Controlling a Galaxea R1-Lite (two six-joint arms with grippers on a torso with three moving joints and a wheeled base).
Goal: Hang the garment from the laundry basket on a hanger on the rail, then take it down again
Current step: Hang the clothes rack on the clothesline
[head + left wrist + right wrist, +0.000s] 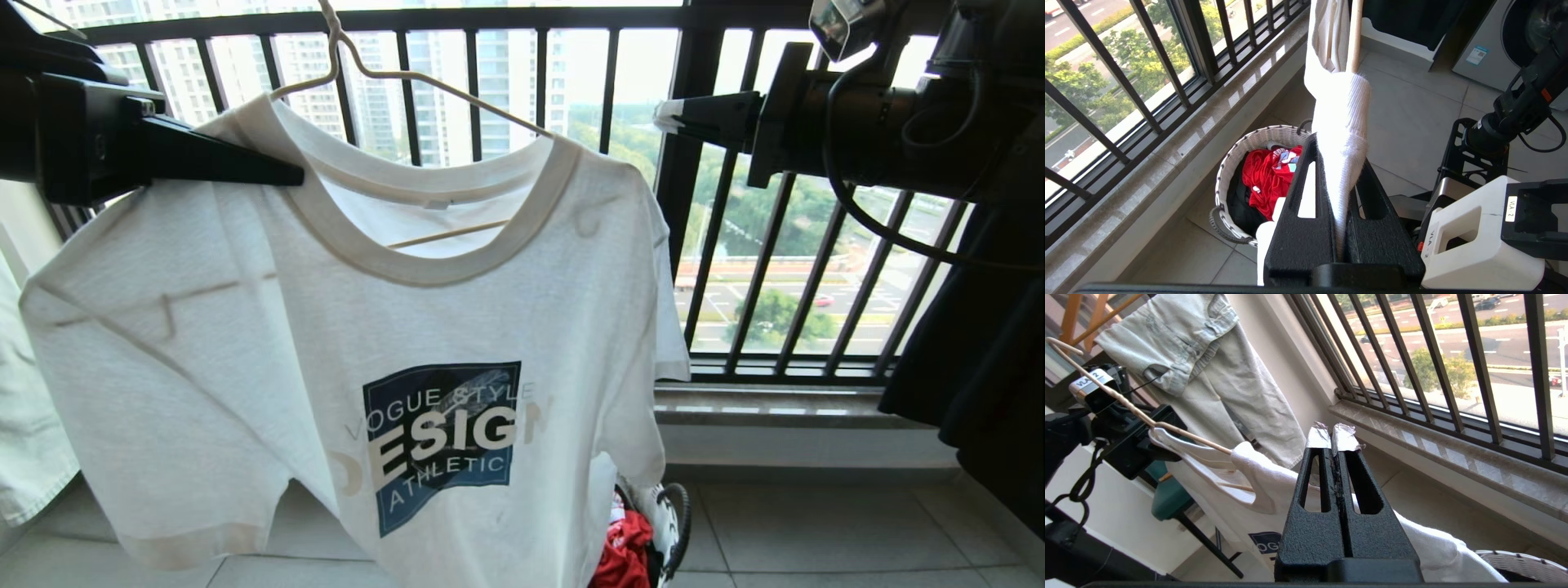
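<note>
While it hangs spread on the hanger (424, 77) in front of the dark window railing (735, 245), the garment (343, 343) shows as a white short-sleeved T-shirt with a ribbed neckband and a dark blue angled chest logo with white lettering. At its shoulder seam beside the collar the left gripper (290, 175) has its fingers (1306, 220) pressed together on a fold of the white cloth. Well apart on the other side, near the railing, the right gripper (665, 117) has its fingers (1327, 486) closed flat against each other, holding nothing. Below the hem the laundry basket (1237, 151) stands on the tiled floor (816, 531), with red clothing (1263, 179) inside. A pale denim garment (1216, 375) hangs beyond the left arm, and a black garment (980, 367) beside the right.
</note>
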